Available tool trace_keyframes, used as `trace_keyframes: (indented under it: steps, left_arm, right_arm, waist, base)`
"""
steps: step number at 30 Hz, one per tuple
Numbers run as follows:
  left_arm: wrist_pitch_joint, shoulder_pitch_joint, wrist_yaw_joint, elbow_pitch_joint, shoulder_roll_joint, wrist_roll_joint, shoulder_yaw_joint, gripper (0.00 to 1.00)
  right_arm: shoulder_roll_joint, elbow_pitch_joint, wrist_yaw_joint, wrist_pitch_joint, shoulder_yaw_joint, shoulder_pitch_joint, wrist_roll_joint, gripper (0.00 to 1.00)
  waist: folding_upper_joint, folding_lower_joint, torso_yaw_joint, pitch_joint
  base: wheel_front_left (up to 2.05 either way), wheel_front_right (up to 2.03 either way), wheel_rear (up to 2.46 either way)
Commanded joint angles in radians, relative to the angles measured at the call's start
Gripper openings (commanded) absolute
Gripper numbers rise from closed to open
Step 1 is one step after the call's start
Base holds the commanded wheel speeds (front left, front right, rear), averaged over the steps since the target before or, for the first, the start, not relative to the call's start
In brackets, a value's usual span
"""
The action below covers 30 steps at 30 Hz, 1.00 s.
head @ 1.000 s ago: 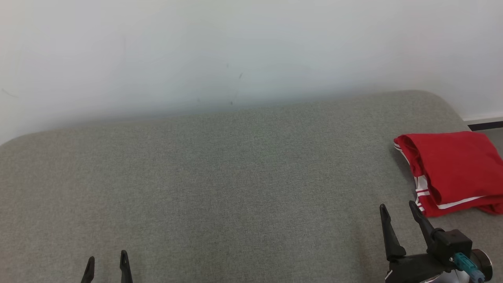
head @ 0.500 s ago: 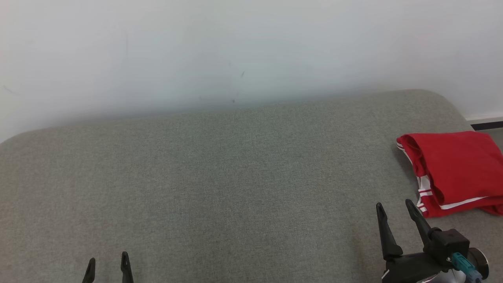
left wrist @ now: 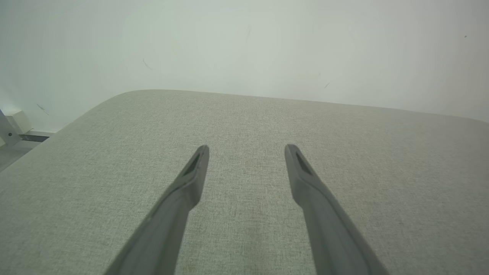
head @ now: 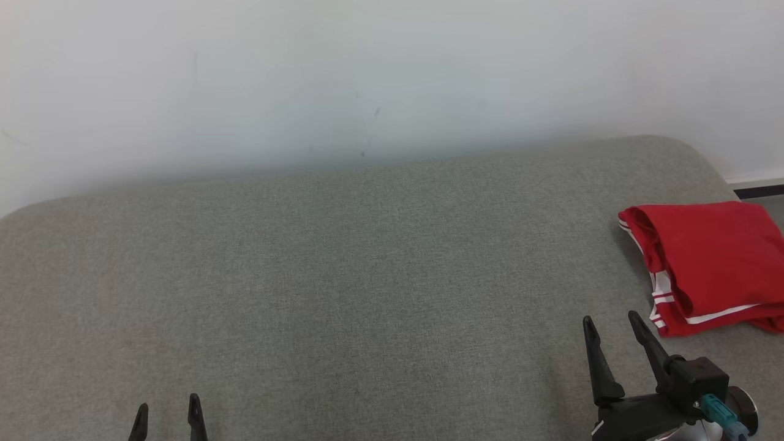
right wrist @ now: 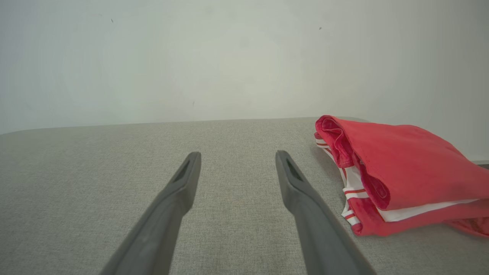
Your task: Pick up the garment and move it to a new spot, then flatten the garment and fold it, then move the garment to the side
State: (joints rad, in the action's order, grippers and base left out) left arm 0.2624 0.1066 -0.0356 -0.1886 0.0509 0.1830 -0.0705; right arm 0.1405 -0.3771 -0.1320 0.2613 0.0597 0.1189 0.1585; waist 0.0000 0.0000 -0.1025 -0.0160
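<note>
The garment [head: 710, 263] is red with white stripes and lies folded in a compact stack at the right end of the grey cushion [head: 343, 282]. In the right wrist view the garment [right wrist: 401, 172] sits just right of my fingers. My right gripper [head: 611, 318] hovers open and empty a short way to the left of and in front of it, touching nothing. My left gripper [head: 166, 409] stands open at the lower left, far from the garment. In the left wrist view the left gripper [left wrist: 246, 147] has bare cushion [left wrist: 244, 114] between its fingers.
A pale wall [head: 367, 73] rises right behind the cushion's far edge. The cushion's rounded right corner drops off beside the garment, with a dark baseboard strip [head: 758, 191] and floor beyond. A white bracket [left wrist: 9, 131] stands past the cushion's left edge.
The head view has shifted slightly. My right gripper has eased a little left and down in that view. The garment lies as before.
</note>
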Motion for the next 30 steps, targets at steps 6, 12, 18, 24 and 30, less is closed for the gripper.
trace_keyframes:
  steps: [6, 12, 18, 24, 30]
  left_arm:
    - [0.0, 0.0, 0.002, -0.003, 0.0, 0.001, 0.001, 0.0]
    - [-0.008, 0.006, 0.001, -0.049, -0.005, 0.003, 0.002, 0.0]
    - [-0.037, -0.008, -0.005, -0.068, -0.006, 0.09, -0.005, 0.0]
    - [-0.064, -0.025, -0.012, -0.065, -0.005, 0.204, -0.007, 0.0]
    - [-0.09, -0.041, -0.019, -0.062, -0.005, 0.31, -0.009, 0.0]
  right_arm:
    - [-0.002, -0.005, 0.0, -0.001, 0.001, -0.001, 0.001, 0.0]
    - [-0.01, -0.049, 0.0, -0.008, 0.003, -0.034, 0.004, 0.0]
    - [-0.017, -0.054, 0.0, -0.037, -0.01, -0.042, 0.093, 0.0]
    - [-0.024, -0.036, 0.0, -0.065, -0.024, -0.039, 0.208, 0.0]
    - [-0.029, -0.02, 0.0, -0.091, -0.036, -0.036, 0.316, 0.0]
  waist:
    - [0.0, 0.0001, -0.001, 0.004]
    - [0.0, 0.0, -0.001, 0.004]
    - [0.0, 0.0, 0.003, 0.005]
    - [0.0, 0.0, 0.008, 0.005]
    - [0.0, 0.0, 0.013, 0.006]
  base:
    - [0.0, 0.0, 0.0]
    - [0.0, 0.0, 0.0]
    - [0.0, 0.0, 0.0]
    - [0.0, 0.0, 0.0]
    - [0.0, 0.0, 0.0]
